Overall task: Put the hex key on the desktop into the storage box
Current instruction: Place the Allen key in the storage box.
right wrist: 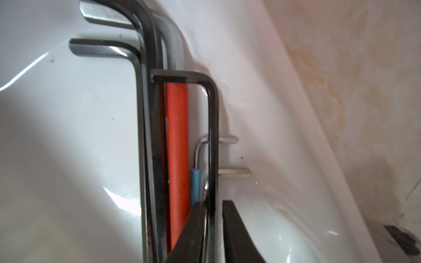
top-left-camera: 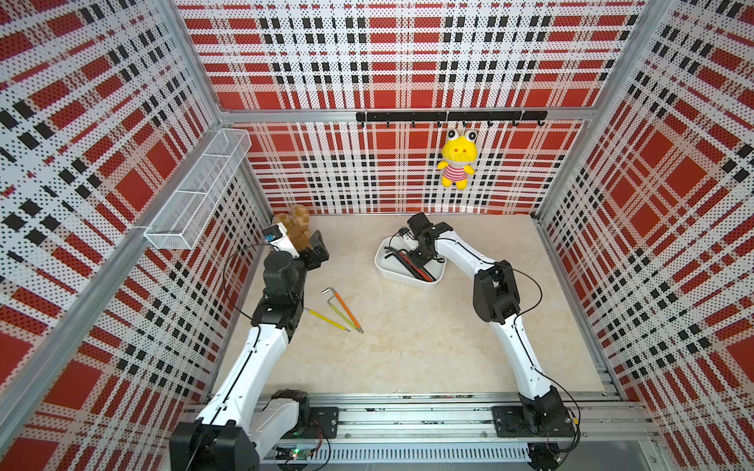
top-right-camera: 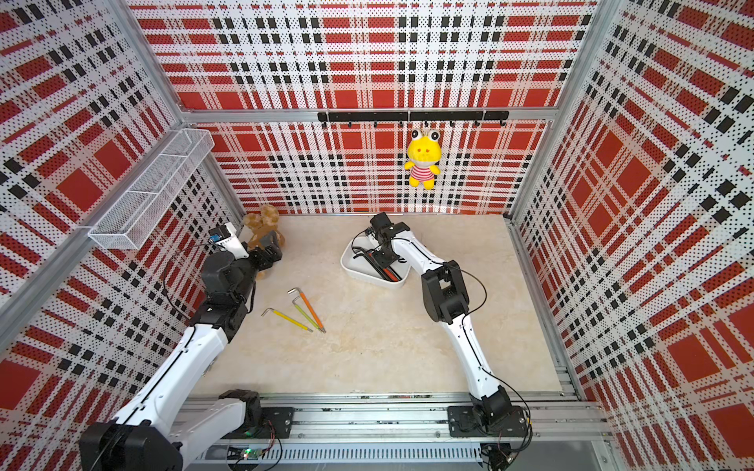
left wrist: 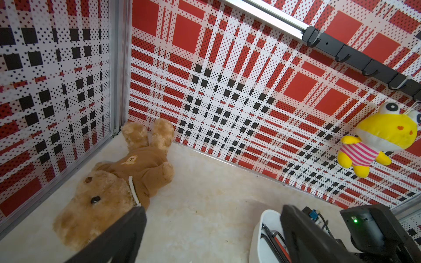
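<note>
Three hex keys lie on the desktop (top-left-camera: 408, 346) near my left arm: an orange-sleeved one (top-left-camera: 342, 306), a yellow-green one (top-left-camera: 344, 316) and a yellow one (top-left-camera: 328, 320). The white storage box (top-left-camera: 387, 273) holds several keys, among them a red-sleeved one (right wrist: 177, 136) and a thin black one (right wrist: 213, 127). My right gripper (right wrist: 214, 202) reaches down into the box, jaws slightly open astride the thin black key; one finger touches it and a small gap shows at the other. My left gripper (left wrist: 213, 208) hangs wide open and empty over bare desktop beside the teddy bear.
A brown teddy bear (left wrist: 118, 182) lies in the far left corner. A yellow plush frog (top-left-camera: 457, 159) hangs from the black hook rail (top-left-camera: 449, 116) on the back wall. A white wire-mesh basket (top-left-camera: 196, 191) is fixed to the left wall.
</note>
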### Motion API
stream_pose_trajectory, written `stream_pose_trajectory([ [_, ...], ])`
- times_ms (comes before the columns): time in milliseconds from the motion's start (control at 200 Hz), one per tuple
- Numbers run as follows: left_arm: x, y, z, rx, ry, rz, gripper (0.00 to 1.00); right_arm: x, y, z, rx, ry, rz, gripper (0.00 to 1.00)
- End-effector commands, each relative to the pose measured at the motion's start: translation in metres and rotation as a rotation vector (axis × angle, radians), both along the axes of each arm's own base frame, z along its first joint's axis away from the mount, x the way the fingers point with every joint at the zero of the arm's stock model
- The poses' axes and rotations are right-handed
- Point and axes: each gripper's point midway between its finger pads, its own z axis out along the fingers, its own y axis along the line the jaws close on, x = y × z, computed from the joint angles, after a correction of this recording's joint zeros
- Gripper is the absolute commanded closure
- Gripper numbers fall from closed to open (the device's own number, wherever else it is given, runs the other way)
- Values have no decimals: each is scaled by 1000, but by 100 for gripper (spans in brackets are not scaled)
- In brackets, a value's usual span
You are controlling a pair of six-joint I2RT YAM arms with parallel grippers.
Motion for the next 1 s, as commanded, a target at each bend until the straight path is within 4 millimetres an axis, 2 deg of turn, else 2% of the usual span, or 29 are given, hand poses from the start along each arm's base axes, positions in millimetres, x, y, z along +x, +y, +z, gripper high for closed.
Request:
stream_pose_trajectory([
  [0,2,1,9,-3,-21,-1,1,5,-4,6,1,-21,-17,66],
  [175,3,2,9,-2,-19,0,1,5,-3,31,16,-62,-20,49],
  [406,2,5,11,-7,-25,7,1,-18,15,76,20,-134,22,45],
  [541,1,10,8,-8,-22,33,1,-38,38,108,91,-174,51,44],
  [657,-3,20,8,-5,-26,77,1,-63,72,125,155,-183,99,44],
  [792,-6,25,11,-31,-36,99,1,-105,125,121,213,-141,191,44],
  [887,-8,25,12,-30,-38,102,1,-130,157,105,234,-94,233,44],
  [997,-10,26,14,-29,-43,109,1,-148,182,85,255,-35,237,44],
])
